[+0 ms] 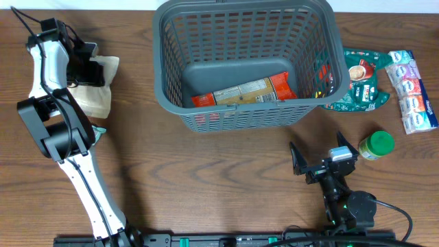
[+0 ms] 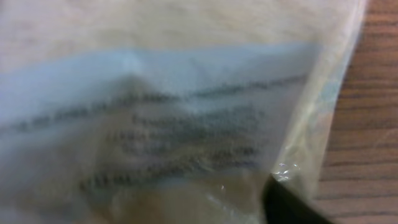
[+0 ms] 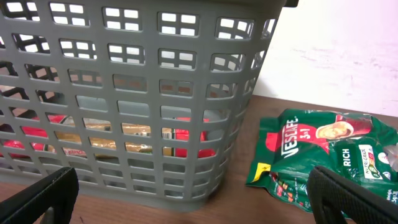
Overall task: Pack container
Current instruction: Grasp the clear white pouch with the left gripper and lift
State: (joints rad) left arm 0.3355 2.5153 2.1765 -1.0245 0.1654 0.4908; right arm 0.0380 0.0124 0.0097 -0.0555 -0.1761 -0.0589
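Pressed against the left wrist camera, a pale bag (image 2: 155, 112) fills almost the whole view. It is so blurred that the dark print under its light blue band cannot be read. Only one dark finger (image 2: 292, 205) shows, at the lower right against the bag's edge, with a strip of wooden table (image 2: 367, 124) beyond it. The other finger is out of sight. From above, the left gripper (image 1: 89, 72) sits over this bag, but the arm and camera housing cover its tips. Whether it is gripping the bag or merely resting open on it cannot be told. The basket (image 1: 247, 113) lies well off to this gripper's right, apart from it.

The right gripper (image 1: 319, 154) has its fingers spread wide, one at each lower corner of its own camera view, and nothing is between them. A jar with a green lid (image 1: 376, 144) stands near its right side.

Straight ahead and a little to the left, the basket's slotted grey wall fills most of that view, cut off at the top and left. Through the slots, a red and gold packet (image 1: 243, 90) can be made out in pieces. From above it lies flat on the basket floor.

Ahead to the right, a green coffee pouch (image 3: 323, 149) lies just beside the basket's corner, its far end cut off by the frame. Beyond it, farther right, is a row of tissue packs (image 1: 411, 89).
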